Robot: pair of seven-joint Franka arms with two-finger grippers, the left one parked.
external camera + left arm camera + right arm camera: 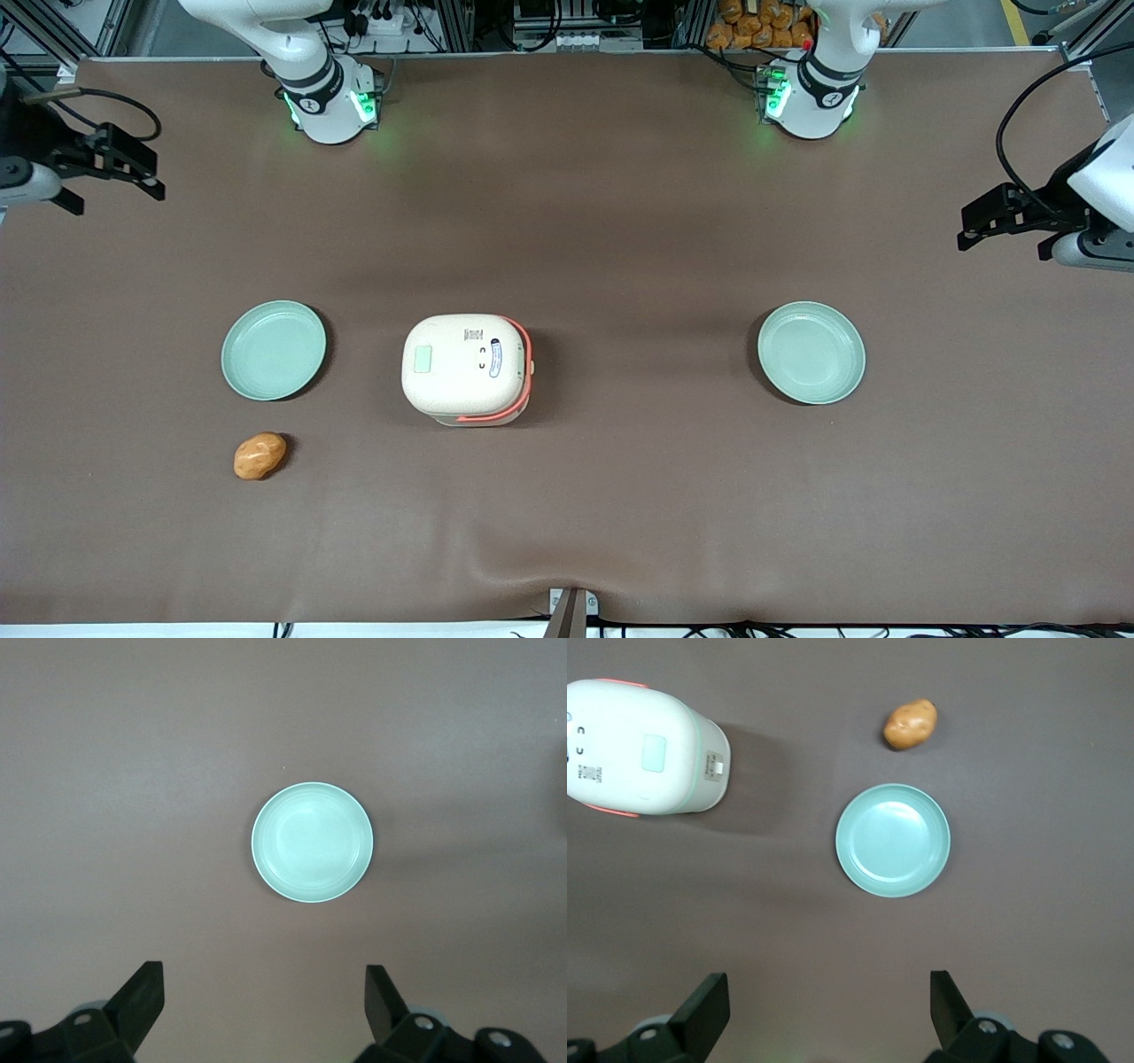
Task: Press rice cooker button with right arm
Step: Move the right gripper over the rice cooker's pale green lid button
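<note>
The rice cooker (465,368) is cream with an orange-red band and stands lid-shut in the middle of the brown table. It also shows in the right wrist view (642,749), with a pale green panel on its lid and a small silvery latch (716,768) on its side. My right arm's gripper (120,197) hangs high over the working arm's end of the table, far from the cooker. It is open and empty. In the right wrist view the gripper (828,1001) has its fingers wide apart over bare cloth.
A pale green plate (273,349) lies beside the cooker toward the working arm's end, and shows in the right wrist view (893,840). A potato (260,455) lies nearer the front camera than that plate. A second green plate (811,352) lies toward the parked arm's end.
</note>
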